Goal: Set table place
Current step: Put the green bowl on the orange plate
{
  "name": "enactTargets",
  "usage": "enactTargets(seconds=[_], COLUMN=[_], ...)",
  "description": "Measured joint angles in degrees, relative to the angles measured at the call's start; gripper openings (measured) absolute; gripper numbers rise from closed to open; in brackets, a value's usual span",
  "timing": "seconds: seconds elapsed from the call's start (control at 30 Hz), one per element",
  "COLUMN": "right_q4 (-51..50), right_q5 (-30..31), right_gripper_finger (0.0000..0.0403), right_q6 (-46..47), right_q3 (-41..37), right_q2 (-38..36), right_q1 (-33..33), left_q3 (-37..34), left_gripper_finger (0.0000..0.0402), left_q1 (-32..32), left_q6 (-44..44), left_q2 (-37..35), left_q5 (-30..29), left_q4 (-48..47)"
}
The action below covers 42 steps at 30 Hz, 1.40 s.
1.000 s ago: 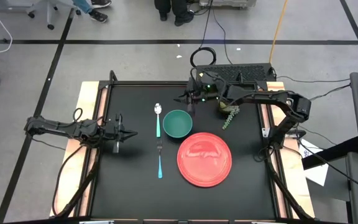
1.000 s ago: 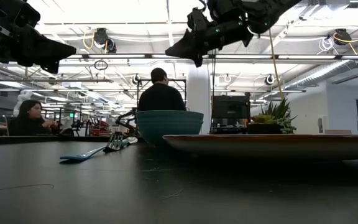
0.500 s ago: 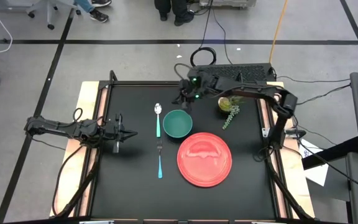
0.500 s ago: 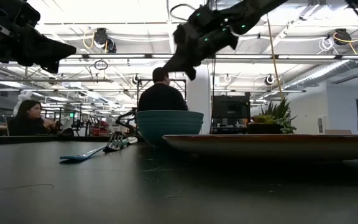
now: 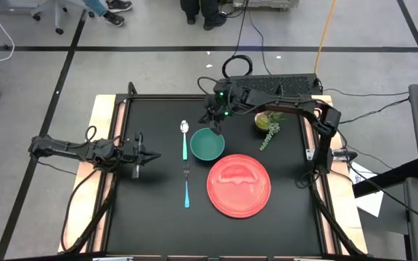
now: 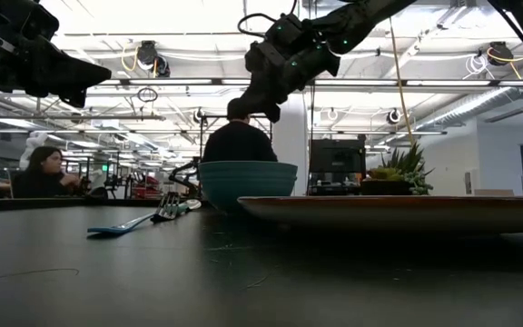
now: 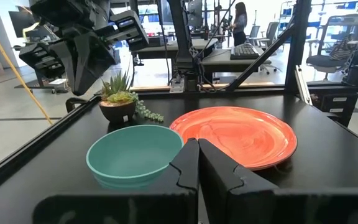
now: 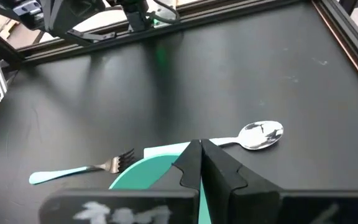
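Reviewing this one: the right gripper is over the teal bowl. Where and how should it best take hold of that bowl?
Probably by the rim. The bowl stands upright and open, empty, so one finger can go inside and one outside its thin wall. Come straight down at the far rim, where the right gripper hovers, fingers together. The plate crowds the near right edge, and the spoon lies to the left.

The table (image 5: 158,225) top is matt black; the red plate (image 5: 239,185) glossy; the spoon (image 8: 260,135) bowl polished metal.
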Motion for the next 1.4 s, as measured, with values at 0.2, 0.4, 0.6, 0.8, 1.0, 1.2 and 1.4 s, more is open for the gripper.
enactTargets(seconds=[0.2,0.4,0.6,0.8,1.0,1.2,1.4], right_q4=[-11.8,-18.3,-22.8,-22.7,-23.6,-24.6,-24.0], right_q5=[9.6,11.6,11.7,12.2,16.5,16.5,16.5], right_gripper_finger=[0.0,0.0,0.0,0.0,0.0,0.0,0.0], right_q6=[-5.2,-6.3,-6.6,-8.0,-8.8,-8.6,-8.7], right_q3=[4.7,8.2,8.2,8.2,8.2,8.2,8.2], right_q2=[0.2,0.3,2.6,4.9,5.3,5.4,5.4], right_q1=[1.3,2.4,2.4,4.0,3.9,3.9,3.8], left_q3=[0.0,0.0,0.0,0.0,0.0,0.0,0.0], left_gripper_finger=[0.001,0.001,0.001,0.001,0.001,0.001,0.001], left_q1=[0.0,0.0,0.0,0.0,0.0,0.0,0.0], left_q6=[0.3,0.3,0.1,0.0,-0.3,-0.1,-0.2], left_q2=[0.0,0.0,0.0,0.0,0.0,0.0,0.0], left_q5=[0.0,0.0,0.0,0.0,0.0,0.0,0.0], left_q4=[0.0,0.0,0.1,0.1,0.0,0.0,0.0])
